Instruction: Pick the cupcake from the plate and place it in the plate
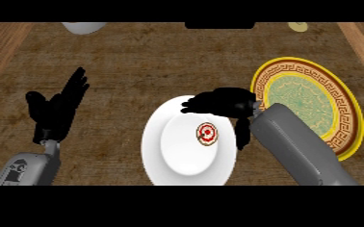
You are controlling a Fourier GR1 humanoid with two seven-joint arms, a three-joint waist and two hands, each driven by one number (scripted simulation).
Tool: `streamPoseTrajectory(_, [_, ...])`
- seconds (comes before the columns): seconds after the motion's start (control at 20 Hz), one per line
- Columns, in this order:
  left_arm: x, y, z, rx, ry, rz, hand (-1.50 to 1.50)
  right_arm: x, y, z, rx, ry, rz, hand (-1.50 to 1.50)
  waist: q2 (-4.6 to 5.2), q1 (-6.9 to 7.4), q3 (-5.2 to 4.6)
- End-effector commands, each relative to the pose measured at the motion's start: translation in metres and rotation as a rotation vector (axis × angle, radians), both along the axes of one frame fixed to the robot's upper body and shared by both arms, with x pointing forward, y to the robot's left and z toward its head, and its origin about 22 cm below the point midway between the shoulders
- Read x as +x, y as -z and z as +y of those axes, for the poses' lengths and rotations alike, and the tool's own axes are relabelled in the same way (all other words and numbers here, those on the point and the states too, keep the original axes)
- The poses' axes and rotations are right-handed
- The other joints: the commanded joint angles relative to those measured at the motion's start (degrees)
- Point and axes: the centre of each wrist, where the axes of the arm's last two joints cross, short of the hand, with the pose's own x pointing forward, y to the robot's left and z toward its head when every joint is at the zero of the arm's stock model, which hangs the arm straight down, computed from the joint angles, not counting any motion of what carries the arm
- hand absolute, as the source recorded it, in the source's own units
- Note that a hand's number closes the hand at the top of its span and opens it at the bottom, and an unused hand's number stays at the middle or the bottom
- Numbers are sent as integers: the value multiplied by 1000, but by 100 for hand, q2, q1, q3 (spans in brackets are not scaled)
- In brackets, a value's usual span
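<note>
From my station I see the right hand hanging over the far rim of the white plate, spread wide and holding nothing: its fingers reach toward the left across the rim, and its thumb drops along the plate's right side, well apart from them. The cupcake sits in the open between fingers and thumb, on the right half of the white plate's hollow, and I can see its whole red-and-white ringed top; the hand is near it, but I see no contact with it. The grey right forearm comes in from the lower right and crosses the near left edge of the patterned plate, a yellow-rimmed plate with a green middle that lies just beside the white one, on its right. Over at the left edge my left hand rests open, fingers up, well apart from both plates, with its forearm below it. All of this lies on the brown counter. At the far edge I make out a white object at the left and a small pale yellow thing at the right, both cut off, so I cannot tell what they are.
</note>
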Motion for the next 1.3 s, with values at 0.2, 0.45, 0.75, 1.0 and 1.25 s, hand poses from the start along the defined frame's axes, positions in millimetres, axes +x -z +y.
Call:
streamPoseTrajectory(0.2, [7, 3, 0, -1, -3, 7, 0, -3, 11, 21, -56, 14, -30, -150, 6, -5, 0])
streamPoseTrajectory(0.45, [-8, 6, -4, 12, 3, -6, 0, -11, 18, 33, -65, -4, -72, -150, -3, -1, 1])
streamPoseTrajectory(0.75, [5, -3, -1, -19, 3, 10, 0, -1, 38, 51, -144, -82, -59, 150, 9, 29, 1])
streamPoseTrajectory(1.0, [4, 19, 8, 0, 3, 4, 0, -1, 43, 24, -115, -180, -63, 150, 13, -1, 0])
streamPoseTrajectory(1.25, [-9, 7, 9, 7, -1, 3, 0, -32, 47, 33, -55, -141, -26, 150, -10, -20, 0])
